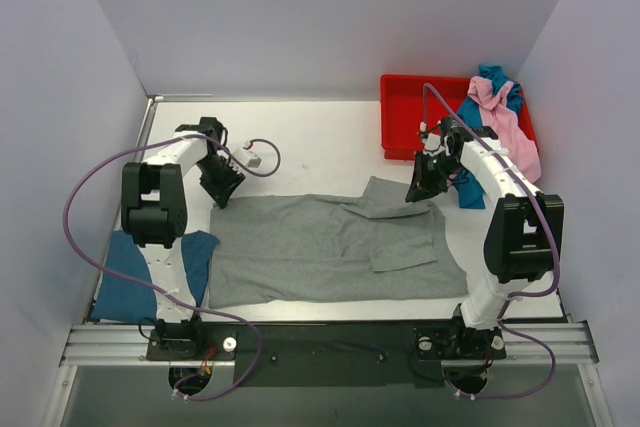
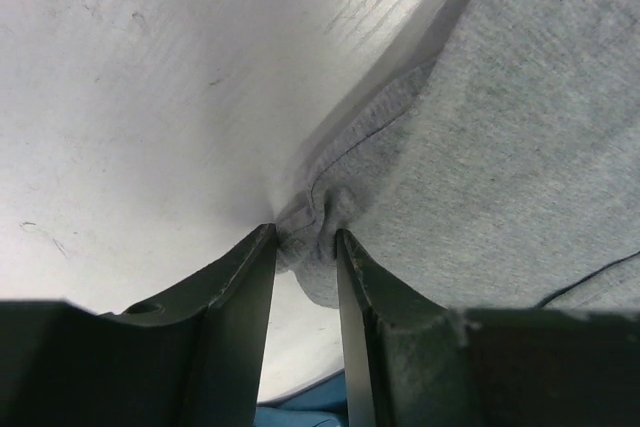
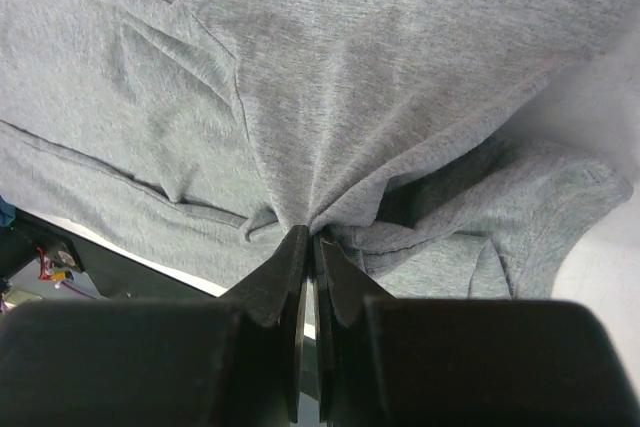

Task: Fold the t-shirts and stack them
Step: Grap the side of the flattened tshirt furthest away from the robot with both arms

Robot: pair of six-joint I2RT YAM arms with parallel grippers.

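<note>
The grey t-shirt [image 1: 330,247] lies spread across the middle of the table. My left gripper [image 1: 222,190] is at its far left corner. In the left wrist view the left gripper [image 2: 305,234] has a bunched hem of the grey shirt [image 2: 500,147] between its part-open tips. My right gripper [image 1: 425,187] is at the shirt's far right part. In the right wrist view the right gripper [image 3: 311,237] is shut tight on a gathered fold of the grey shirt [image 3: 380,67]. The darker blue t-shirt [image 1: 125,282] lies at the near left. The pink t-shirt [image 1: 510,127] and the teal-blue t-shirt [image 1: 495,77] hang over the bin.
A red plastic bin [image 1: 405,117] stands at the far right. A small white camera [image 1: 254,159] on a cable is mounted on the left gripper. The black base rail [image 1: 320,337] runs along the near edge. Walls close in on three sides.
</note>
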